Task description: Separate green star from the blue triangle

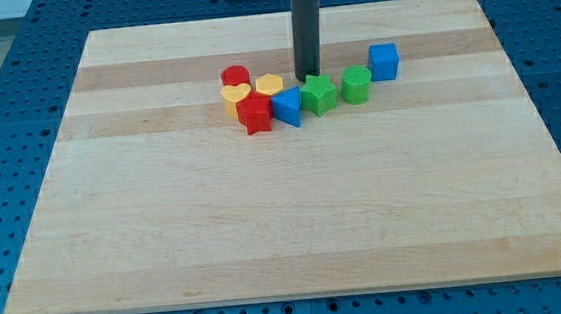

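The green star [319,94] sits near the middle of the board's upper part, touching the blue triangle [288,106] on its left. My tip [307,78] stands just above the green star's upper left edge, close to the gap between star and triangle. The rod rises straight up toward the view's top.
A green cylinder [356,84] stands right of the star, and a blue cube [383,61] lies further right. Left of the triangle are a red star [254,114], a yellow hexagon [269,85], a yellow heart [236,97] and a red cylinder [235,76]. The wooden board [296,226] lies on a blue perforated table.
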